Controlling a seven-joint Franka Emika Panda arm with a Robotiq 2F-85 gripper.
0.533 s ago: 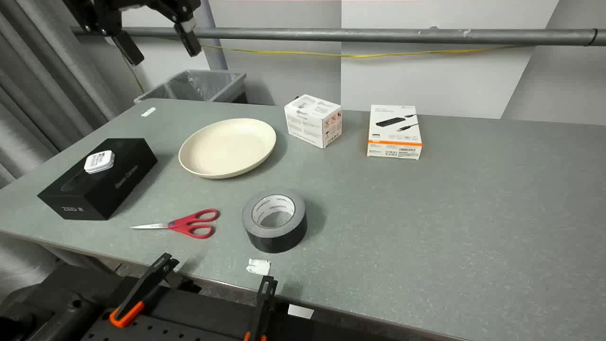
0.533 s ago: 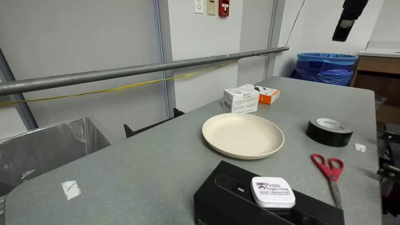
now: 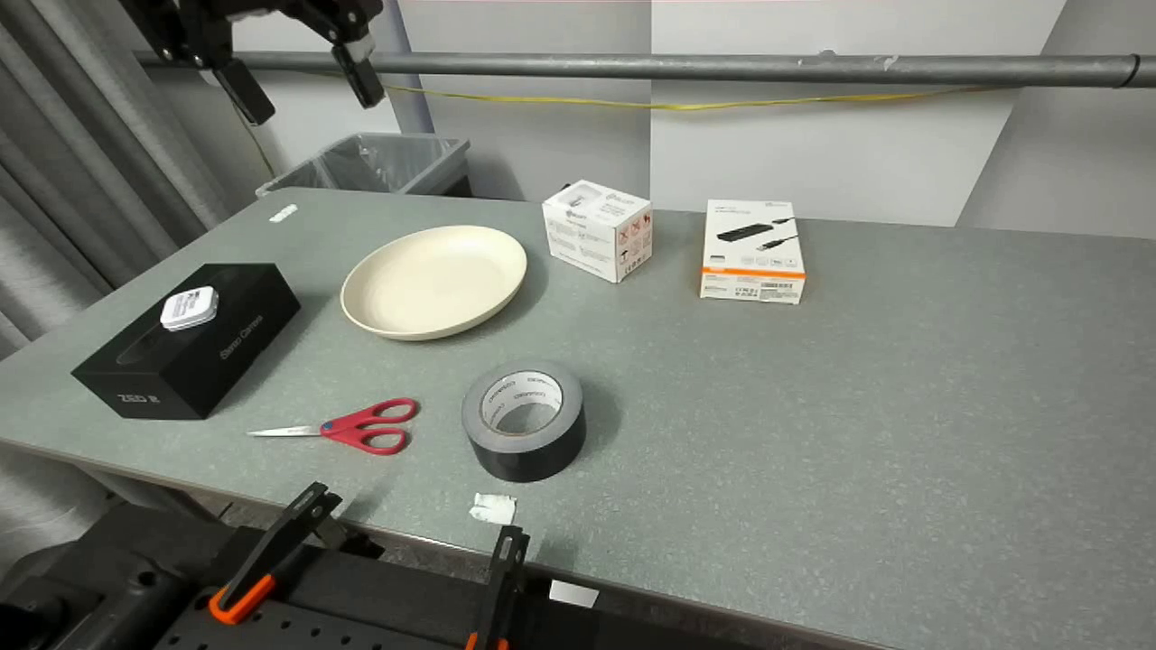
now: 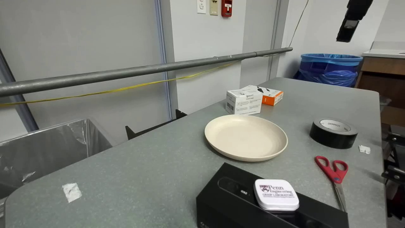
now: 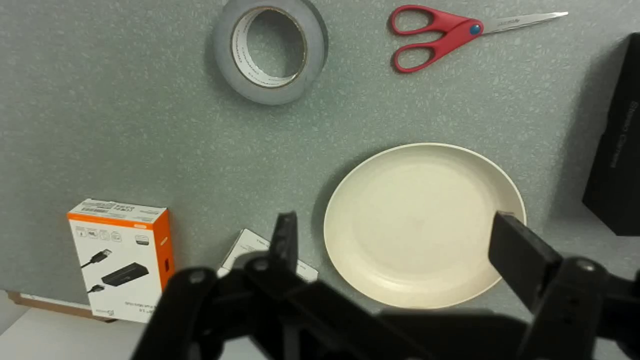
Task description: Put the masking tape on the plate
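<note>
Fingers (image 3: 242, 90) of the gripper (image 3: 314, 106) are spread wide, with bare air between them, well above the table (image 3: 858, 406). In an exterior view the masking tape (image 3: 526, 451) lies flat, hole upward, below them and to their right; the wrist view shows the plate (image 5: 425, 225) between the fingers and the tape away from both tips. On the table the plate is near the tape but apart, farther back and left. Red-handled scissors (image 3: 343, 431) lie left of the tape. Left of the plate, a black box (image 3: 217, 352) carries a white tin (image 3: 190, 309); right of the plate, at the far side, are a white box (image 3: 596, 230) and an orange-banded box (image 3: 752, 253).
</note>
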